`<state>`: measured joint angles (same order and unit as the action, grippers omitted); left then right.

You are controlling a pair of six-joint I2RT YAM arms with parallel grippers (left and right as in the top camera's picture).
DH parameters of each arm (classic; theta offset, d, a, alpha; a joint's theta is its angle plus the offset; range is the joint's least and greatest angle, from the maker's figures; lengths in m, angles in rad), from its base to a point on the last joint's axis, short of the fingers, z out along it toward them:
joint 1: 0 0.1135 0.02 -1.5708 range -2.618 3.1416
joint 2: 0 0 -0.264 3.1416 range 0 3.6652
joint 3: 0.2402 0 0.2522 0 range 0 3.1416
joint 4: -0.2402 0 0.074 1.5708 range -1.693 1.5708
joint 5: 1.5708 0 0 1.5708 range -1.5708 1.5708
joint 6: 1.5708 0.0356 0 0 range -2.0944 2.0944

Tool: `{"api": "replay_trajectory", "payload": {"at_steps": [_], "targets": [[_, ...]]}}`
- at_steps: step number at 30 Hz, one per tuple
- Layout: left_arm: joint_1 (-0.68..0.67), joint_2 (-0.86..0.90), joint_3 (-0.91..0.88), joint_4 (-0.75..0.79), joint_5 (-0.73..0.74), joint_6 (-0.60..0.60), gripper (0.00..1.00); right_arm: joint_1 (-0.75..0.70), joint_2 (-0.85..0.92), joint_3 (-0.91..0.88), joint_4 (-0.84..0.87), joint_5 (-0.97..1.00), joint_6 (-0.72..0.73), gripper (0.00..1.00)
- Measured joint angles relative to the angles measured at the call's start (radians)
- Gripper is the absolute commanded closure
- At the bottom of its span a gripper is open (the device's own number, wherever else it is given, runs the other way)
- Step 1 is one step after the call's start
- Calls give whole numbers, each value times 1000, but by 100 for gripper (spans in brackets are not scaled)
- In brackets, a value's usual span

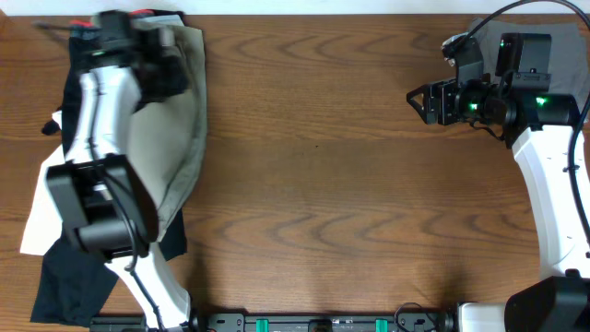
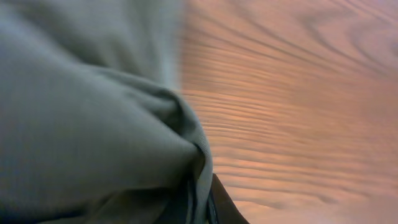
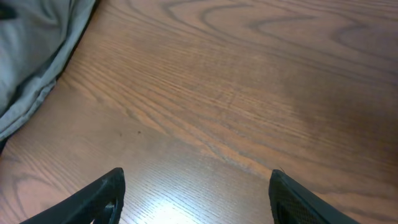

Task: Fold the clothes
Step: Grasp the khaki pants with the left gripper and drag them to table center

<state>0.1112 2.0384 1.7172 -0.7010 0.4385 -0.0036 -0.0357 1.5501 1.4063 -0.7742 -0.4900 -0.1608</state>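
The clothes, light khaki shorts, lie on a pile of garments at the table's left side. My left gripper is over their far end, largely hidden by the arm from above. In the left wrist view the left gripper is shut on a fold of the khaki cloth, which fills about the left half of the frame. My right gripper hovers open over bare wood at the far right, well apart from the shorts. Between its fingertips only table shows, and the shorts' edge lies at the upper left.
Beneath and beside the shorts are a dark navy garment, a white one and a black piece with red trim. A grey cloth lies under the right arm at the far right corner. Bare wooden table spans the middle.
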Motion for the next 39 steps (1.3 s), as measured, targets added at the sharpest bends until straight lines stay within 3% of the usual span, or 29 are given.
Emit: {"api": "replay_trajectory", "payload": {"at_steps": [4,14,27,29,32,35,39], "targets": [[-151,0,0,0,4,0,94,-11,0,0,5,10,9,36],[-466,0,0,2,-19,-51,94,-169,0,0,60,16,121,36],[-682,0,0,39,-62,-160,92,-345,0,0,73,-89,195,35],[-706,0,0,17,-63,-158,75,-346,0,0,69,-97,196,34],[-731,-1,0,-44,-61,-170,62,-346,0,0,68,-106,197,33],[-709,-14,0,-130,-74,-173,36,-341,0,0,68,-108,198,33],[-596,-76,0,-197,-126,-178,19,-303,0,0,79,-103,193,33]]}}
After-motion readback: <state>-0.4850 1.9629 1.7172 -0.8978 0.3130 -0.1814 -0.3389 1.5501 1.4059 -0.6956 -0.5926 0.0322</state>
